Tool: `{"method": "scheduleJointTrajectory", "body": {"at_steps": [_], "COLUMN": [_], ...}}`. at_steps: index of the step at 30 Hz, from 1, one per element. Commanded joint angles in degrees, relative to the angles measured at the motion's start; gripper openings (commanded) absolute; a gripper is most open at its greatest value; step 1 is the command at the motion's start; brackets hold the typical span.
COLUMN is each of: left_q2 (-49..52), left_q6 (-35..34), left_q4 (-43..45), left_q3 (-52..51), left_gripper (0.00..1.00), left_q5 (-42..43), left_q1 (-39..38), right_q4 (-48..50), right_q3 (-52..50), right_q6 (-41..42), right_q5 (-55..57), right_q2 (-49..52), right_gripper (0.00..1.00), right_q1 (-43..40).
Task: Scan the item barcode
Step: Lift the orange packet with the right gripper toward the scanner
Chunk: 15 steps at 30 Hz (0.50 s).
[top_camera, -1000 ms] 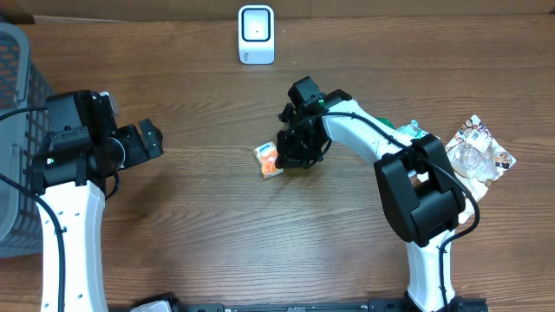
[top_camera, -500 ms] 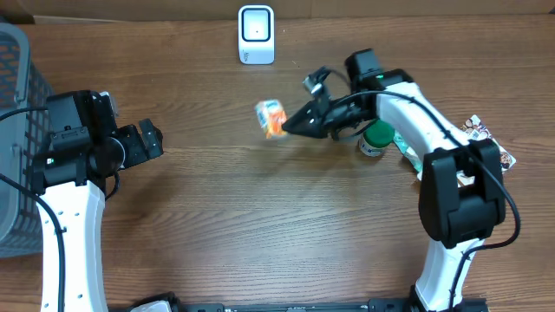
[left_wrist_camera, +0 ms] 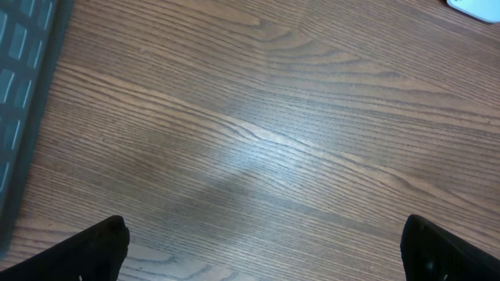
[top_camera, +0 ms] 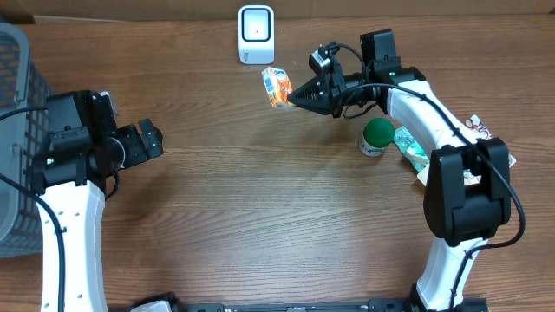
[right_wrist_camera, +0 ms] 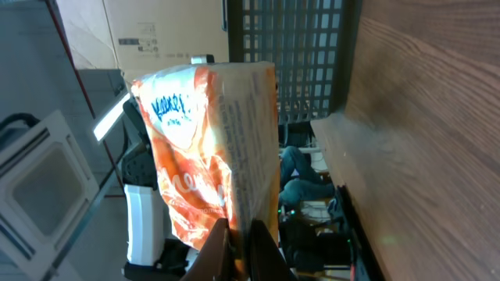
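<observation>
**Overhead.** Swung within the last second from the middle of the table up toward its far edge, with the orange snack packet pinched by one end in the tightly closed right gripper. Hangs the packet clear of the wood, just right of and a little nearer than the white scanner at the far edge, not yet square to its window. Shows the left gripper near the left edge, spread wide and holding nothing, beside the grey mesh basket. Cannot tell from here what the basket holds. Leaves a green-lidded jar and crinkled wrappers lying toward the right edge.

**Left wrist.** Looks down on bare wood between widely parted fingertips. Catches a strip of basket wall along the left.

**Right wrist.** Presents the packet with a printed face broadly in view, standing above the closed gripper, held by its bottom seam, with basket mesh behind. Looks light, soft and crinkly, so likely to flop or twist at a seam grip, with film probably slick. Best taken at the crimped seam, keeping the printed faces free. Cannot make out a barcode in any view.
</observation>
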Motion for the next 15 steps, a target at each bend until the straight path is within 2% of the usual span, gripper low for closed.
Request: {"method": "scheduleJointTrajectory", "body": {"at_steps": [1,4,9,10,15], "left_q2": [-0.9,-0.9,-0.9,-0.9,-0.9], "left_q6": [-0.4,-0.4,-0.4,-0.4,-0.4], "left_q4": [0.1,0.1,0.1,0.1,0.1], "left_q3": [1.2,1.2,1.2,1.2,1.2], "left_gripper": [1.0,1.0,0.99,1.0,0.99], "left_q5": [-0.4,-0.4,-0.4,-0.4,-0.4], "left_q1": [0.0,0.0,0.0,0.0,0.0], "right_q4": [2.7,1.3,-7.3,-11.6,-23.4], "right_q3": [0.5,0.5,0.7,1.7,11.5], "right_q6": [5.6,4.7,-0.3,-1.3,-3.8], "right_q5": [1.7,13.3,37.2,45.2,65.2], "right_q2": [-1.5,-1.5,-1.5,-1.5,-1.5], "right_gripper": [0.04,0.04,0.04,0.04,0.04], "right_q1": [-0.1,0.7,4.7,6.6,11.7]}}
